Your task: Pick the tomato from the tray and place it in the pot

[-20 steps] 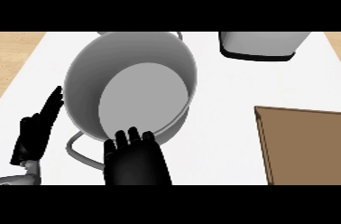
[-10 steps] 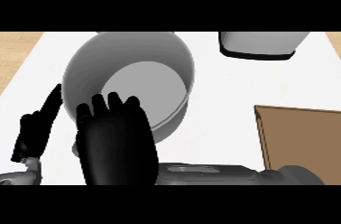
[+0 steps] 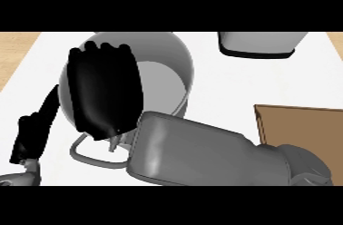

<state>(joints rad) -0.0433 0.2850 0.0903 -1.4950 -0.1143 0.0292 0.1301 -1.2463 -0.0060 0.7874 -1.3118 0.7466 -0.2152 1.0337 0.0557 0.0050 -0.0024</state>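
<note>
While the right hand point(image 3: 104, 90) hangs flat over the pot point(image 3: 175, 72), back toward us and fingers point(image 3: 107, 51) curled and bunched toward the far rim, it blocks most of the pot's left half, so whatever lies under it cannot be seen. No tomato shows anywhere: it may be beneath the palm, inside the hidden part of the pot or out of view, and where it lies relative to the fingers cannot be told. What does show of the pot's inside, on the right, is bare grey. The grey right forearm point(image 3: 194, 151) sweeps in big from the lower right and covers the pot's near rim; only a wire handle point(image 3: 84, 154) pokes out below the hand. Over at the left edge the left hand point(image 3: 36, 129) rests edge-on, fingers straight and pointing up, just beside the pot's left wall, with a thin strip of white tabletop point(image 3: 221, 92) between them. At the right edge a brown tray point(image 3: 301, 124) is cut off by the frame and partly covered by the forearm, so its contents cannot be made out. At the top a white container with a dark base point(image 3: 258, 45) is clipped too. Open white tabletop lies between pot, tray and that container; a wooden strip shows at the far left.
</note>
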